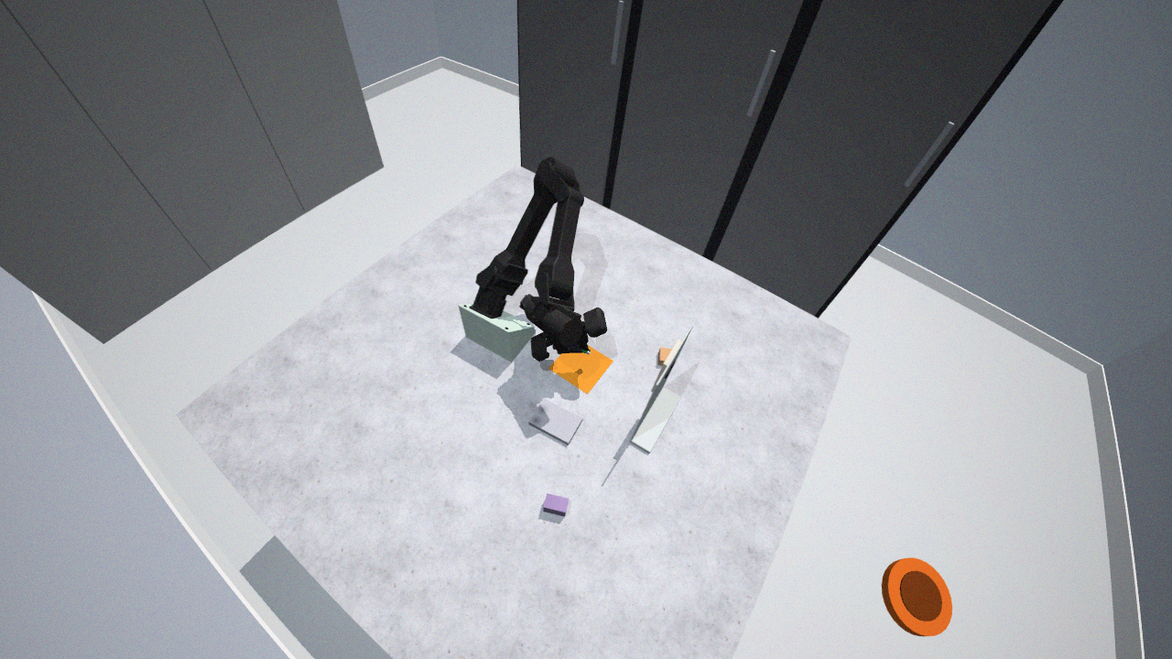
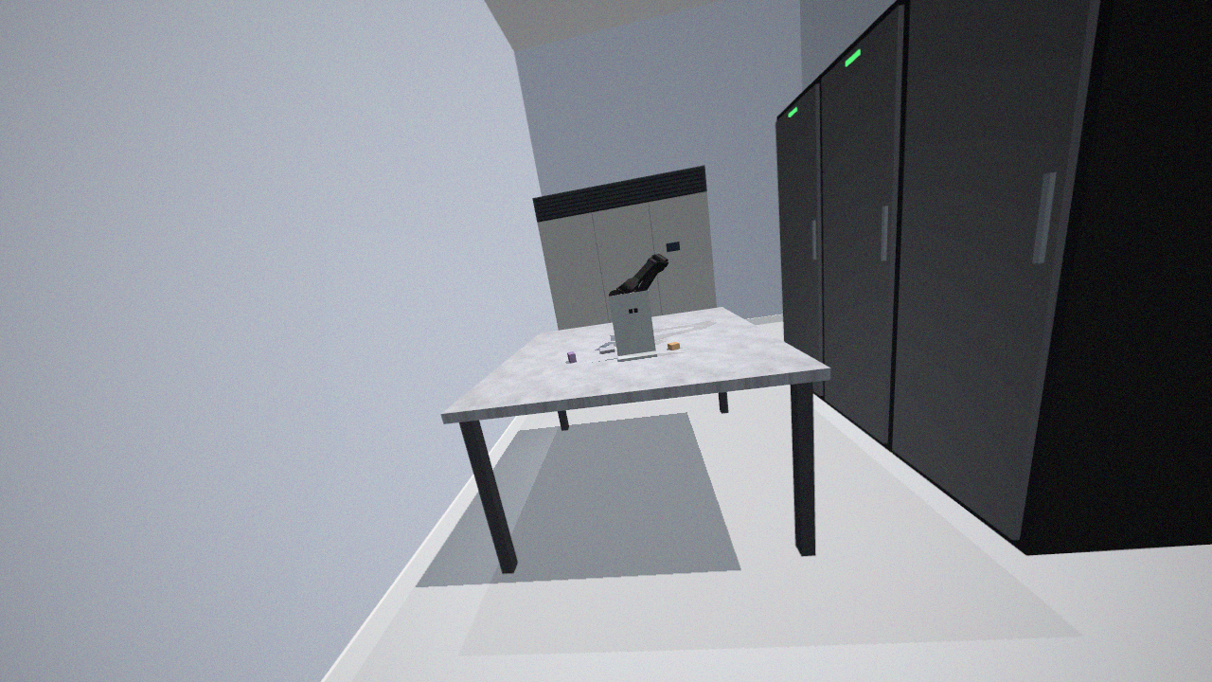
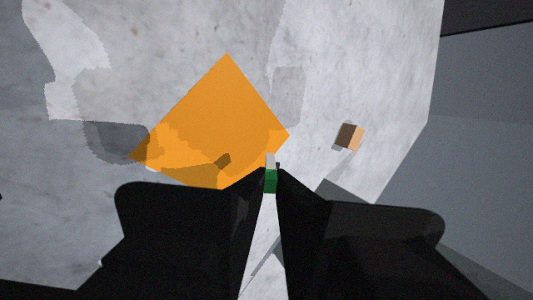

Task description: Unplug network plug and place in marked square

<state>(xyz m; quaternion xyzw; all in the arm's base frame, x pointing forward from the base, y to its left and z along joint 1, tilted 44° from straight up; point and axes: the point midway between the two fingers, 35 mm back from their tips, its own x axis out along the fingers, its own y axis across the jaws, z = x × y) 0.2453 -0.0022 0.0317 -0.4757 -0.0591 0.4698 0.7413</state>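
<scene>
My gripper [image 3: 271, 173] [image 1: 586, 351] is shut on the plug [image 3: 271, 181], which shows green with a pale grey front end between the fingertips. The gripper points down and holds the plug above the table, near the edge of the orange marked square [image 3: 216, 125] [image 1: 583, 376]. A small dark shadow lies on the square. The upright panel [image 2: 634, 334] [image 1: 673, 356] stands apart from the gripper, with two dark socket openings [image 2: 632, 311] visible in the exterior view. The tab on the plug cannot be made out.
An orange block [image 1: 663, 355] [image 2: 673, 346] [image 3: 350, 137] lies beside the panel. A flat grey plate [image 1: 558, 423] lies near the square, a purple block [image 1: 555, 502] [image 2: 571, 357] farther off. A pale green bracket [image 1: 495, 331] stands at the arm's base.
</scene>
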